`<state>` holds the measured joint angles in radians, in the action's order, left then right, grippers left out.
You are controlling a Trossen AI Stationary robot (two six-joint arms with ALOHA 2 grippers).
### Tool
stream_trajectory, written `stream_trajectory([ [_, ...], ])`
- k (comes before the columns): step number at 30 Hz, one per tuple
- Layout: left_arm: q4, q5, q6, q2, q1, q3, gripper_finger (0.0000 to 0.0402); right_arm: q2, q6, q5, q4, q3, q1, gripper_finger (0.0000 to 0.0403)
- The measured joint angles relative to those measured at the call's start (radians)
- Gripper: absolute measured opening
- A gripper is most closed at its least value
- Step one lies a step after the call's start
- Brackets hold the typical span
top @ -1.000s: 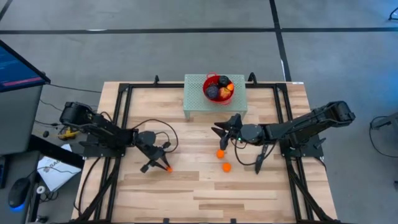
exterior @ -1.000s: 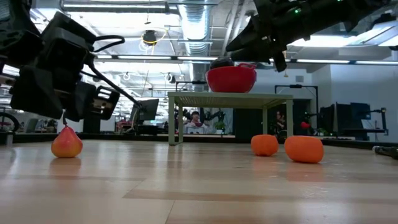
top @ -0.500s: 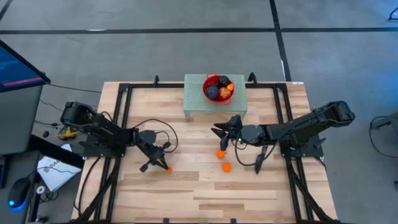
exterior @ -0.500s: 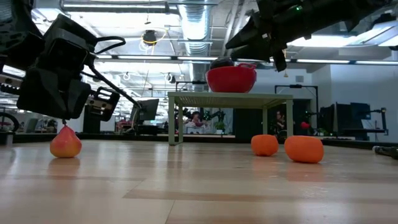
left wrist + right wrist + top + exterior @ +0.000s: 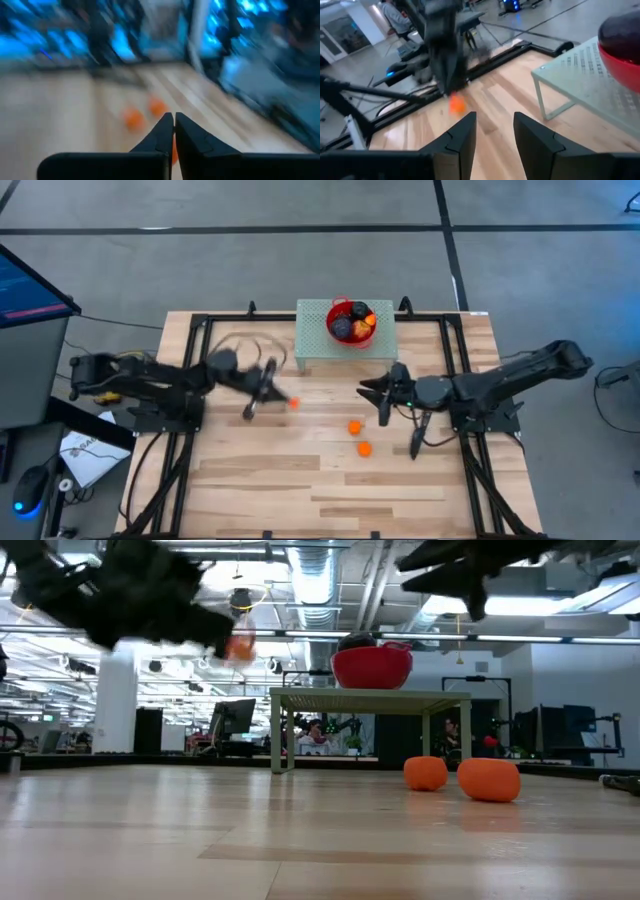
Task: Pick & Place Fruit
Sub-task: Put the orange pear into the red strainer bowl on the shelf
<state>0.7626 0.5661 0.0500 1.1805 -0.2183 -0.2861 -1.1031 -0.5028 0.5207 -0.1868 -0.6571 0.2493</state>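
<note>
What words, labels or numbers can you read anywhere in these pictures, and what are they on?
None can be read.
Monitor beside the table: blue display with a red band, too small to read.
Paper on the floor: marks too small to read.
Bowl, stand, both arms: no lettering visible.

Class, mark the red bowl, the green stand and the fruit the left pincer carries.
red bowl point(image 5: 336, 314): high view, left rim.
green stand point(image 5: 312, 342): high view, bare top.
fruit point(image 5: 293, 403): high view, its middle.
</note>
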Motion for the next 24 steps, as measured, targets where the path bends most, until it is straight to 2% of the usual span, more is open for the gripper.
stream_trajectory([
  [3,0.003,0.001,-0.003,0.002,-0.074,-0.156,0.0003,0.043,-0.031,0.030,0.079,0.000,0.037,0.0126],
  [6,-0.014,0.041,-0.001,0.072,-0.139,-0.342,0.0004,0.043,-0.056,0.083,0.109,0.000,0.072,0.0125],
  [10,-0.094,0.044,0.002,0.228,-0.229,-0.576,0.0004,0.002,-0.063,0.150,0.089,0.000,0.101,0.0122],
  [14,-0.107,0.043,-0.051,0.387,-0.319,-0.764,0.0004,-0.050,-0.119,0.166,0.078,0.000,0.102,0.0120],
  [18,-0.122,0.038,-0.112,0.527,-0.375,-0.864,0.0004,-0.096,-0.176,0.168,0.074,0.000,0.101,0.0120],
  [24,-0.120,0.026,-0.115,0.630,-0.414,-0.889,0.0005,-0.114,-0.236,0.168,0.064,0.000,0.103,0.0120],
])
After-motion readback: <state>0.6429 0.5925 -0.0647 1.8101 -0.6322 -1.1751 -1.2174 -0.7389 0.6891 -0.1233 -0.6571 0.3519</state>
